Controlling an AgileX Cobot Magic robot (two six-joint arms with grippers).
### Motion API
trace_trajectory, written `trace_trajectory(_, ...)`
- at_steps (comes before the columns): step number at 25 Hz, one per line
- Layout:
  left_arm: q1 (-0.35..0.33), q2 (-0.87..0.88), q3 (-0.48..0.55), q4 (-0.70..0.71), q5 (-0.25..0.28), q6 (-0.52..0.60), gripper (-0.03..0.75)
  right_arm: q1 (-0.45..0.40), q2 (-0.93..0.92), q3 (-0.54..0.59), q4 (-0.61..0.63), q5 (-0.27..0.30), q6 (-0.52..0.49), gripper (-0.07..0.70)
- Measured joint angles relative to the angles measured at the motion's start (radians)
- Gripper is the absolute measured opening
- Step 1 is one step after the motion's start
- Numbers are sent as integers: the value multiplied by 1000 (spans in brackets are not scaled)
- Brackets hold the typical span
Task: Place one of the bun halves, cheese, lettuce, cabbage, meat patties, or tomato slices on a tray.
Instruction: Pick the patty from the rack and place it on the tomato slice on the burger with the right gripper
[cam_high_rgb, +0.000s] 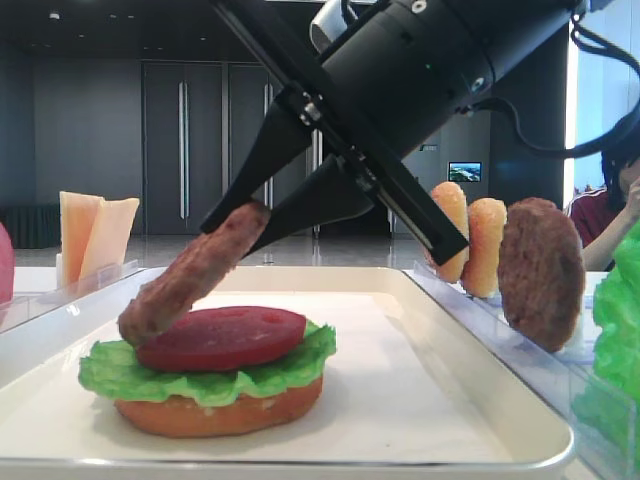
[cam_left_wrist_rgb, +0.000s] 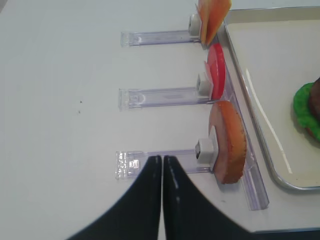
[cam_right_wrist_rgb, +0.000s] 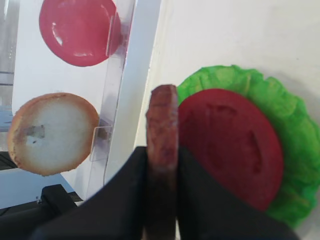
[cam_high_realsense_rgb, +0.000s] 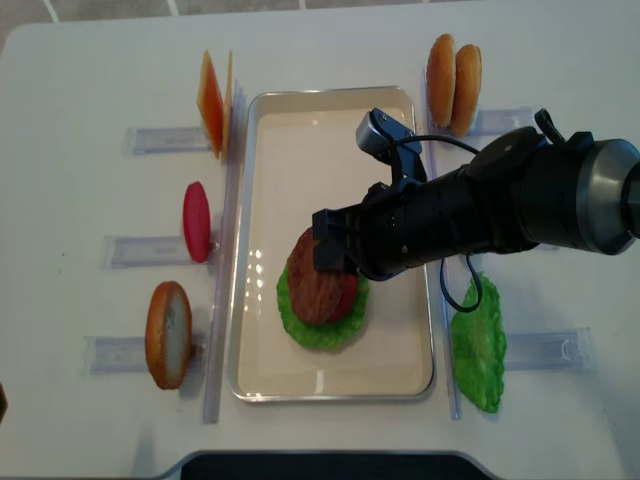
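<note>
While the burger stack on the large cream-white rectangular tray (cam_high_rgb: 480, 420) already runs from an orange bun base (cam_high_rgb: 218, 412) through a bright green ruffled lettuce leaf (cam_high_rgb: 110, 372) to a flat red tomato slice (cam_high_rgb: 222, 338), the step in hand looks like laying the patty on top. The right gripper (cam_high_rgb: 262, 222) pinches a round brown grainy meat patty (cam_high_rgb: 192, 272) by its upper edge, black fingers (cam_right_wrist_rgb: 125, 200) pressed against both flat faces. The patty hangs tilted, its low edge on or just above the tomato's left side; I cannot tell whether it touches.

The next move, as I judge it, calls for lowering and levelling the disc over the tomato before the jaws part, or it may slide off toward the left.

Farther off, a second brown patty (cam_high_rgb: 540, 272) and two golden-orange bun halves (cam_high_rgb: 470, 245) stand on edge in a clear plastic holder (cam_high_rgb: 520, 350) to the right of the tray, and pale orange cheese slices (cam_high_rgb: 95, 235) stand at the left.

The left gripper (cam_left_wrist_rgb: 162, 167) hovers over the white table (cam_left_wrist_rgb: 60, 100) beside the tray, fingertips pressed together, holding nothing, just beside another upright bun half (cam_left_wrist_rgb: 229, 142).
</note>
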Motion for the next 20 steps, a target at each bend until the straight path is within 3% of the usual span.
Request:
trace_trajectory(14, 0, 0, 0, 0, 0, 0, -1, 0, -4, -1, -39, -21, 5, 503)
trace_trajectory(16, 0, 0, 0, 0, 0, 0, -1, 0, -10, -11, -98, -23, 48, 528)
trace_trajectory(20, 0, 0, 0, 0, 0, 0, -1, 0, -23, -43, -328, -23, 254, 545)
